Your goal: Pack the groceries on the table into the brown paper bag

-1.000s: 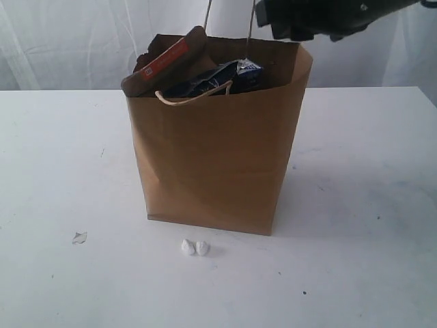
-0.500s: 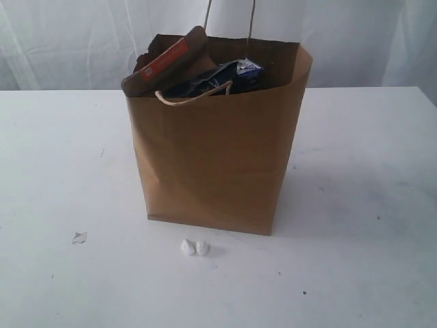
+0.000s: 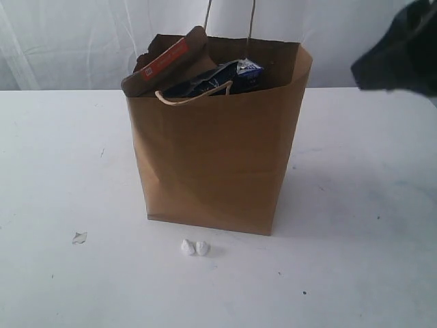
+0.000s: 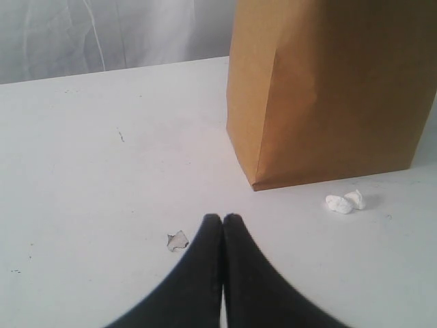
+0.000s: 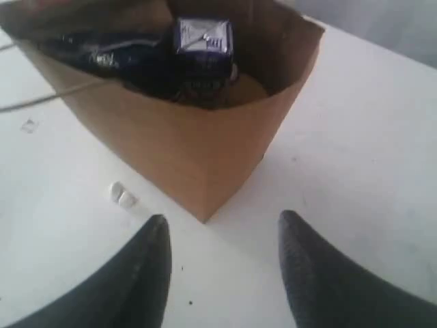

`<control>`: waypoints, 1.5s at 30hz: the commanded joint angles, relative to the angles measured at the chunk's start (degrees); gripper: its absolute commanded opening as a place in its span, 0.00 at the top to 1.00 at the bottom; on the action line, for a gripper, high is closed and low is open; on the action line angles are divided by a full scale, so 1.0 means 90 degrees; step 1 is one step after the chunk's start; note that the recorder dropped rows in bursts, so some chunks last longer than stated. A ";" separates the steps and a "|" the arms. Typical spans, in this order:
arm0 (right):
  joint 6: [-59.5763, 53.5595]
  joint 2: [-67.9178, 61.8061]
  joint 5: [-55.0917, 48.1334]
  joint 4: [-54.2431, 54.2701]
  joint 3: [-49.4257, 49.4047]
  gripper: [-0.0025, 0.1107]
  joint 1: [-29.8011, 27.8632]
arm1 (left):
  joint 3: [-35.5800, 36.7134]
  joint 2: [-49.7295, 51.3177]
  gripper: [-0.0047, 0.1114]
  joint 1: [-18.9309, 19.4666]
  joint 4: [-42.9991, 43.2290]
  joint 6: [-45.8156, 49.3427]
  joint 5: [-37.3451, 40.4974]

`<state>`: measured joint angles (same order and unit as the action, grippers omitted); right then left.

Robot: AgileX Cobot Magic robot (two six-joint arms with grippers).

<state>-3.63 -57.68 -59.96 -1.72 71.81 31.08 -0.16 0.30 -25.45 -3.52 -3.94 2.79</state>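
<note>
Nearest, left claw [image 4: 222, 220]: black, shut tip to tip, empty, high over the table [image 3: 61, 171], short of a torn paper scrap [image 3: 79, 238]. Next, two white crumbs [image 3: 194, 247]: touching each other, on the table just in front of the bag's base. Mid-table, bag [image 3: 212, 164]: brown paper, upright, mouth open, front handle [image 3: 194, 96] drooped over the front rim, rear handle [image 3: 230, 14] standing up. Inside the bag, at the left corner: brown pack [image 3: 164, 65] with a red label, tilted, end above the rim. Beside it, toward the middle: carton [image 3: 247, 68], blue and white, top level with the rim, on dark blue wrapping. Right claw [image 5: 222, 225]: open, nothing between the fingers, raised over the table off a bag corner. Farthest, white curtain [image 3: 68, 41].
</note>
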 commanded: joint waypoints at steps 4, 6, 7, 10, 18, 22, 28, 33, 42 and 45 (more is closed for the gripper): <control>-0.0151 0.0247 -0.0353 0.0108 -0.1352 0.57 0.0623 | 0.0017 -0.0033 0.96 0.0021 -0.0065 -0.0004 -0.0016; -0.0350 0.0233 -0.0416 0.0153 -0.1723 0.57 0.0843 | 0.0017 -0.0033 0.96 0.0021 -0.0065 -0.0004 -0.0016; -0.0490 0.0232 -0.0371 0.0192 -0.1931 0.57 0.0953 | 0.0017 -0.0033 0.96 0.0021 -0.0065 -0.0004 -0.0016; -0.0895 0.0149 0.0144 0.0299 -0.2516 0.57 0.1261 | 0.0017 -0.0033 0.96 0.0021 -0.0065 -0.0004 -0.0016; -0.1537 -0.1346 0.2170 0.0824 -0.2952 0.57 0.1869 | 0.0017 -0.0033 0.96 0.0021 -0.0065 -0.0004 -0.0016; -0.2378 -0.2356 0.3186 0.0855 -0.2952 0.57 0.1911 | 0.0017 -0.0033 0.96 0.0021 -0.0065 -0.0004 -0.0016; -0.3835 -0.3794 0.3373 0.0855 -0.2286 0.57 0.1911 | 0.0017 -0.0033 0.96 0.0021 -0.0065 -0.0004 -0.0016; -0.4364 -0.4395 0.3321 0.0855 -0.1731 0.57 0.1911 | 0.0017 -0.0033 0.96 0.0021 -0.0065 -0.0004 -0.0016; -0.5060 -0.4762 0.3458 0.0855 -0.1687 0.57 0.1911 | 0.0017 -0.0033 0.96 0.0021 -0.0065 -0.0004 -0.0016; -0.4859 -0.4762 0.3558 0.1064 -0.1687 0.57 0.1911 | 0.0017 -0.0033 0.96 0.0021 -0.0065 -0.0004 -0.0016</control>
<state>-48.25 -100.53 -28.85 6.07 56.37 48.05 -0.16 0.30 -25.45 -3.52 -3.94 2.79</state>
